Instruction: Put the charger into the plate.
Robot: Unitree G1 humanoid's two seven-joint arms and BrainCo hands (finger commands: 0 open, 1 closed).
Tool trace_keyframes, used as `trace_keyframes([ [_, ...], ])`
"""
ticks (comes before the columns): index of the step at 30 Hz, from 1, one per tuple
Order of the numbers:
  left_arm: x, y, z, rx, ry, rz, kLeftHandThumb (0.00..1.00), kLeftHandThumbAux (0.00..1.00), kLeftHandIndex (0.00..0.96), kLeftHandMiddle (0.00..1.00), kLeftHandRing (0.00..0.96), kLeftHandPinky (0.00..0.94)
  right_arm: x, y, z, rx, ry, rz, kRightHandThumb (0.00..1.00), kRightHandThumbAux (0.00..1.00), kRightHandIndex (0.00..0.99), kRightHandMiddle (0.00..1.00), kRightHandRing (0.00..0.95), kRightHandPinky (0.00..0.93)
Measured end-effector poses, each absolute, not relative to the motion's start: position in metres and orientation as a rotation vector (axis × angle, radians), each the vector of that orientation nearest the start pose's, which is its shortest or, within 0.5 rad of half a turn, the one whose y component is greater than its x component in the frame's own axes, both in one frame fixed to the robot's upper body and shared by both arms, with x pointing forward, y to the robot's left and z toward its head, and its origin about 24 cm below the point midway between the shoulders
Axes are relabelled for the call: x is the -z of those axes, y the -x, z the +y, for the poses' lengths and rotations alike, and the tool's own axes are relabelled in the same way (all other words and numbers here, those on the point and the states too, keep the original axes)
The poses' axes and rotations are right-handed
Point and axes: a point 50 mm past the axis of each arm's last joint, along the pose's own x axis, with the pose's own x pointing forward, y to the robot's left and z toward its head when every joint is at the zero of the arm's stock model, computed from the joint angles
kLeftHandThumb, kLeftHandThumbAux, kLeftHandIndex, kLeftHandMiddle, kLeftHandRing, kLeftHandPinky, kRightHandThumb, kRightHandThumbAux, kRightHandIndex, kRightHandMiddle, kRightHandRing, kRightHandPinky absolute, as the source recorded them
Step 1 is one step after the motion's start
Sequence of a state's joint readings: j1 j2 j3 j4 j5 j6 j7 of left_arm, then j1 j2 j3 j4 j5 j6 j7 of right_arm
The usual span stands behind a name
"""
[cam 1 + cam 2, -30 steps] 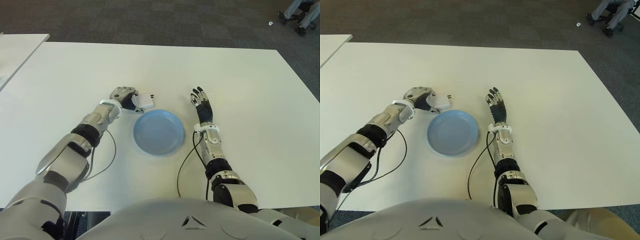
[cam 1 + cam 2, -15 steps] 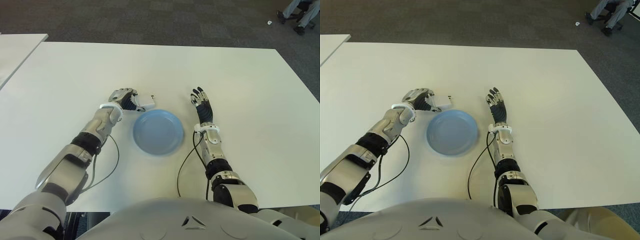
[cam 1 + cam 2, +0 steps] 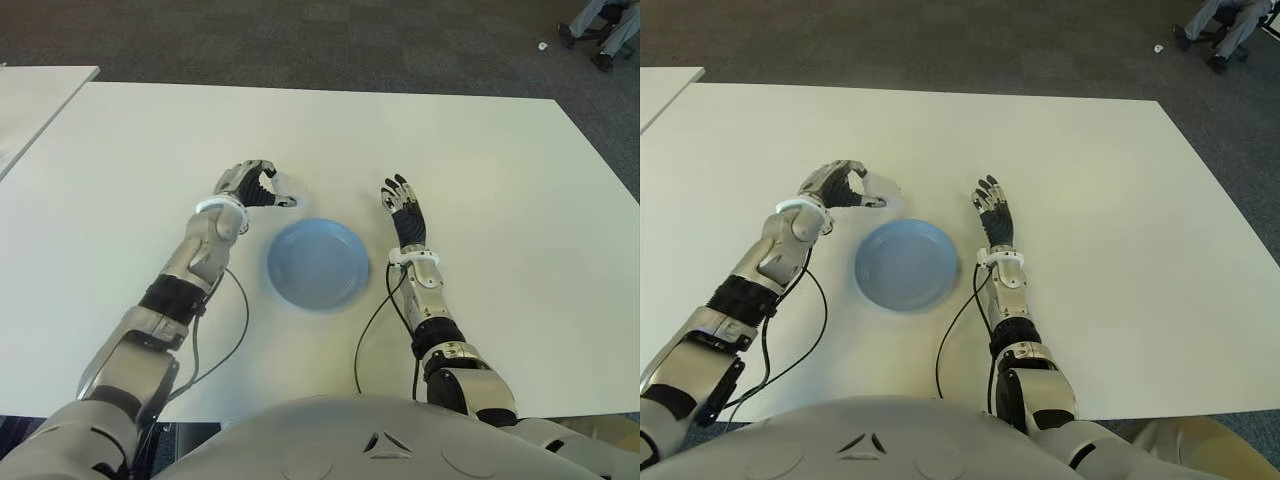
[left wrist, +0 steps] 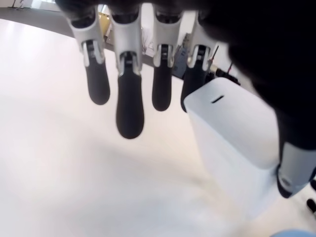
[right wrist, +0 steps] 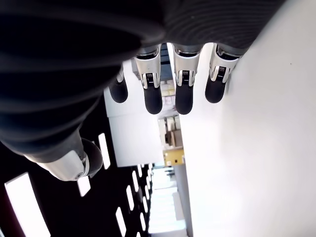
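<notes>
The white charger is a boxy block held in my left hand, pinched between the thumb and the curled fingers. In the eye views the charger shows just beyond the far left rim of the light blue plate, which lies on the white table. My right hand shows flat and open beside the plate, on its right side, holding nothing.
Black cables trail from both wrists toward the table's near edge. A second white table stands at the far left. Dark carpet lies beyond, with a person's legs at the far right corner.
My left hand has turned and drawn slightly back from the plate's rim with the charger in it, and its forearm has swung inward. The right hand has not moved.
</notes>
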State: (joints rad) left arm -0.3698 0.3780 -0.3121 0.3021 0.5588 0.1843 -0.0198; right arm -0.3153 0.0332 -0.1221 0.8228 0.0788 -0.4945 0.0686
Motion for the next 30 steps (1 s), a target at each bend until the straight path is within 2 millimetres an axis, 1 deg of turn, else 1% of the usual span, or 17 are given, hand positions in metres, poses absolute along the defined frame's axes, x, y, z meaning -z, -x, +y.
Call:
trace_keyframes([
  [5, -0.062, -0.317, 0.164, 0.160, -0.995, 0.047, 0.747, 0.696, 0.443, 0.850, 0.853, 0.862, 0.016, -0.288, -0.141, -0.011, -0.125, 0.026, 0.000, 0.571, 0.063, 0.142, 0.115, 0.107],
  [15, -0.072, -0.310, 0.161, 0.153, -0.940, -0.021, 0.748, 0.696, 0.443, 0.858, 0.858, 0.866, 0.016, -0.289, -0.140, -0.012, -0.127, 0.027, 0.000, 0.575, 0.063, 0.140, 0.114, 0.110],
  [30, -0.077, -0.305, 0.163, 0.147, -0.918, -0.062, 0.748, 0.696, 0.443, 0.859, 0.858, 0.863, 0.016, -0.289, -0.139, -0.014, -0.129, 0.028, 0.000, 0.572, 0.060, 0.139, 0.114, 0.109],
])
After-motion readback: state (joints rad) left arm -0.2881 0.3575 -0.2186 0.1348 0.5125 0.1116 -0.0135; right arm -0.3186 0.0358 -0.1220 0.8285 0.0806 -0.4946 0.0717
